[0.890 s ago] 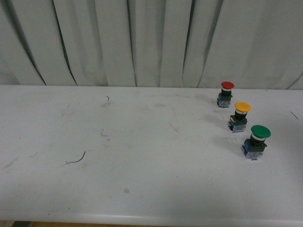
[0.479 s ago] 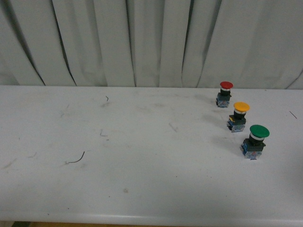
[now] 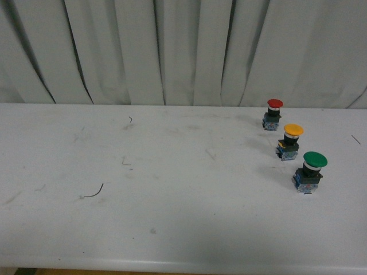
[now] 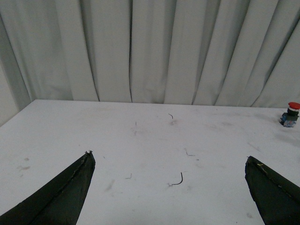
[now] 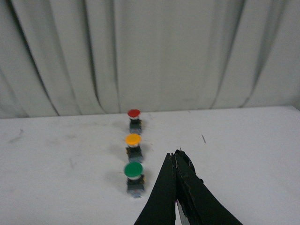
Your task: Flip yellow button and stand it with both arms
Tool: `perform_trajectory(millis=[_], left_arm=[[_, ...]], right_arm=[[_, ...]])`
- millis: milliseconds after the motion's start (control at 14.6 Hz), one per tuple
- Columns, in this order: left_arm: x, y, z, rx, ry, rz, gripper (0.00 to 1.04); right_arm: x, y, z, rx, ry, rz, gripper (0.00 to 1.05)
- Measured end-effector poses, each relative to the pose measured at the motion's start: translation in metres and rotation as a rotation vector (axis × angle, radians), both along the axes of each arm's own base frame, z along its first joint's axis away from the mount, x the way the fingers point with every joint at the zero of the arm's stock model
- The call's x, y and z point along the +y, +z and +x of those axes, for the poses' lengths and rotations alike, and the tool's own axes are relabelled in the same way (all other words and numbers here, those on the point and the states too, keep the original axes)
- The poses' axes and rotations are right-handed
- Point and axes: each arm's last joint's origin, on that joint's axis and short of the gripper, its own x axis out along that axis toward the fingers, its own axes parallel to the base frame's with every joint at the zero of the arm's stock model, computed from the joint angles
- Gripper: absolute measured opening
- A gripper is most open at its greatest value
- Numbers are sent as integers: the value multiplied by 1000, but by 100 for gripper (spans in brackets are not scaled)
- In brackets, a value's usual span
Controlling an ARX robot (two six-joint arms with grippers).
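Note:
The yellow button (image 3: pixel 292 141) stands upright, cap up, on the white table at the right, in the middle of a row of three; the right wrist view shows the same yellow button (image 5: pixel 133 146). Neither arm appears in the front view. My right gripper (image 5: pixel 174 155) is shut and empty, its tips high above the table and apart from the buttons. My left gripper (image 4: pixel 168 159) is open wide over bare table, far from the yellow button, which its camera does not show.
A red-capped button (image 3: pixel 273 114) stands behind the yellow one and a larger green-capped button (image 3: pixel 310 171) in front of it. A thin dark wire scrap (image 3: pixel 93 192) lies on the table's left half. White curtains (image 3: pixel 172 51) hang behind the table.
The front view wobbles by a few pixels between frames; the three buttons keep their places and poses.

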Motion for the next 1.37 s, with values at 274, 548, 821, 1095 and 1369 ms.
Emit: perform_trajectory(millis=[274, 548, 821, 1095, 1369], left_arm=[[0, 0, 0, 0, -1, 0, 98], [0, 0, 0, 0, -1, 0, 98], [0, 0, 0, 0, -1, 0, 98], [0, 0, 0, 0, -1, 0, 98], [0, 0, 0, 0, -1, 0, 98]], right_arm=[[1, -7, -9, -24, 14, 0, 2], [1, -22, -19, -12, 14, 0, 2], [1, -29, -27, -15, 14, 0, 2], [1, -36, -33, -26, 14, 0, 2], [1, -36, -37, -31, 14, 0, 2]])
